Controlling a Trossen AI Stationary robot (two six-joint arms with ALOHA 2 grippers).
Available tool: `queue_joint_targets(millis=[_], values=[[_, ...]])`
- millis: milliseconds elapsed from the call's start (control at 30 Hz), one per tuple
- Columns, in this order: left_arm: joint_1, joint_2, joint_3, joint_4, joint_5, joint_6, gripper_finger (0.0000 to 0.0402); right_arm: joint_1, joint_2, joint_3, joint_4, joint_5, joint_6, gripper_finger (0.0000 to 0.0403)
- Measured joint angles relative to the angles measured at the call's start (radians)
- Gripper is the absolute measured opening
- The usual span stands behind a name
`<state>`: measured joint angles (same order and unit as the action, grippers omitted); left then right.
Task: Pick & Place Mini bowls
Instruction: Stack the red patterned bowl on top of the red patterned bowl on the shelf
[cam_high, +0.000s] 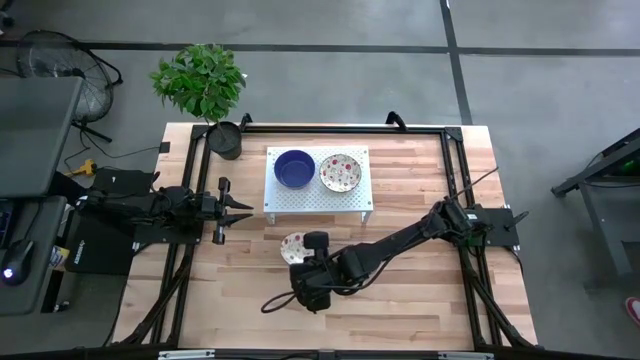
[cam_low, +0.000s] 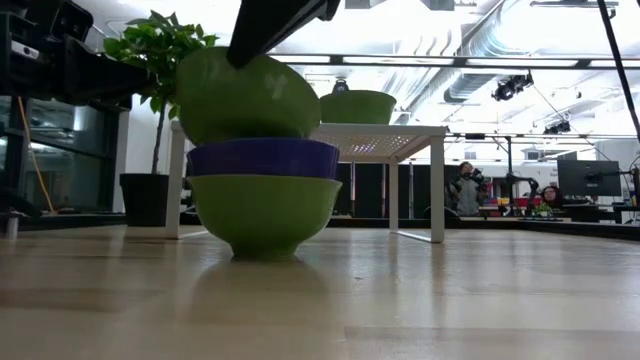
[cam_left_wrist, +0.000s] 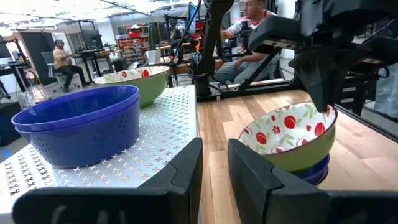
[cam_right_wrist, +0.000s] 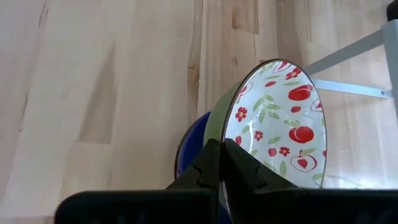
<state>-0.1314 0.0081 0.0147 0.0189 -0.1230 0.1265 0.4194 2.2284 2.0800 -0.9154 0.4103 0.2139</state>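
Your right claw (cam_right_wrist: 221, 163) is clamped on the rim of a floral mini bowl (cam_right_wrist: 273, 127), one finger inside the rim and one outside; that bowl is tilted, green outside and cream with red fruit and green leaves inside. In the low view the held bowl (cam_low: 248, 95) leans at the top of a stack on the worktop (cam_low: 420, 300); under it sits a blue bowl (cam_low: 263, 158), and under that a green-sided bowl (cam_low: 264, 212) standing on the wood. From above, the stack (cam_high: 294, 246) lies just in front of the white perforated stand (cam_high: 316, 200), near its left front corner, with the right claw (cam_high: 312, 242) touching it.

On the stand you have two more mini bowls, side by side and apart: a solid blue one (cam_high: 295, 168) on the left and a floral one (cam_high: 340, 172) on the right.

Your left claw (cam_high: 245, 207) hangs over the worktop (cam_high: 420, 290) just left of the stand; its fingers (cam_left_wrist: 183, 168) are apart and hold nothing. A potted plant (cam_high: 205, 85) stands at the worktop's far left corner; people sit in the room behind.
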Motion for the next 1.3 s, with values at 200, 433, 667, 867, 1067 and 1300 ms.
queue_joint_targets(millis=[200,433,667,867,1067,1300], values=[[0.000,0.000,0.000,0.000,0.000,0.000,0.0072,0.000,0.000,0.000,0.000,-0.001,-0.006,0.0000],[0.000,0.000,0.000,0.000,0.000,0.000,0.0072,0.000,0.000,0.000,0.000,-0.005,-0.006,0.0000],[0.000,0.000,0.000,0.000,0.000,0.000,0.0072,0.000,0.000,0.000,0.000,-0.009,-0.006,0.0000],[0.000,0.000,0.000,0.000,0.000,0.000,0.0072,0.005,-0.002,0.000,-0.001,-0.015,-0.013,0.0000],[0.000,0.000,0.000,0.000,0.000,0.000,0.0072,0.013,-0.016,0.000,-0.004,-0.023,-0.014,0.0000],[0.000,0.000,0.000,0.000,0.001,0.000,0.0072,0.030,-0.037,0.000,-0.012,-0.043,-0.038,0.0000]])
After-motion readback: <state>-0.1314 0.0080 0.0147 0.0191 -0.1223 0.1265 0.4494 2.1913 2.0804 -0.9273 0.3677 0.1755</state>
